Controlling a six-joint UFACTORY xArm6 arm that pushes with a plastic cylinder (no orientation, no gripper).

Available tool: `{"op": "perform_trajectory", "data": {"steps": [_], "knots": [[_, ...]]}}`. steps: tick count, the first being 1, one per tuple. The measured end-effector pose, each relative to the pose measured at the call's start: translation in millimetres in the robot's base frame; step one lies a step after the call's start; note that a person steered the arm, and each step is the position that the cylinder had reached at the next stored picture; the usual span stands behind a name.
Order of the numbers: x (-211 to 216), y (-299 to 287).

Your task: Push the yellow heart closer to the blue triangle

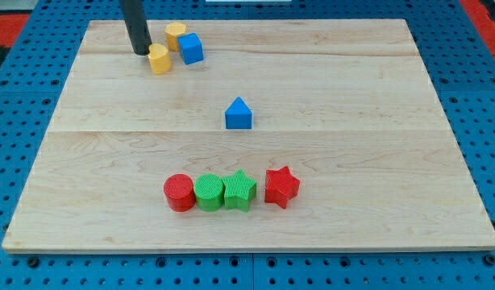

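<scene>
The yellow heart (160, 59) lies near the view's top left on the wooden board. My tip (141, 52) stands right at its left side, touching or nearly touching it. The blue triangle (239, 113) sits near the board's middle, well to the lower right of the heart. A second yellow block (176, 35) and a blue cube (190, 48) sit just to the upper right of the heart.
A row of blocks lies towards the view's bottom: a red cylinder (180, 192), a green cylinder (208, 192), a green star (240, 191) and a red star (281, 187). The board's edge (247, 248) borders a blue pegboard.
</scene>
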State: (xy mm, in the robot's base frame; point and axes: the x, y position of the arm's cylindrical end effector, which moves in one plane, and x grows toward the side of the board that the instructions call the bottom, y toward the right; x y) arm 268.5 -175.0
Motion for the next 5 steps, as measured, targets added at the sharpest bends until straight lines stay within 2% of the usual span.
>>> {"op": "perform_trajectory", "data": {"steps": [3,5], "knots": [[1,16],[30,23]]}}
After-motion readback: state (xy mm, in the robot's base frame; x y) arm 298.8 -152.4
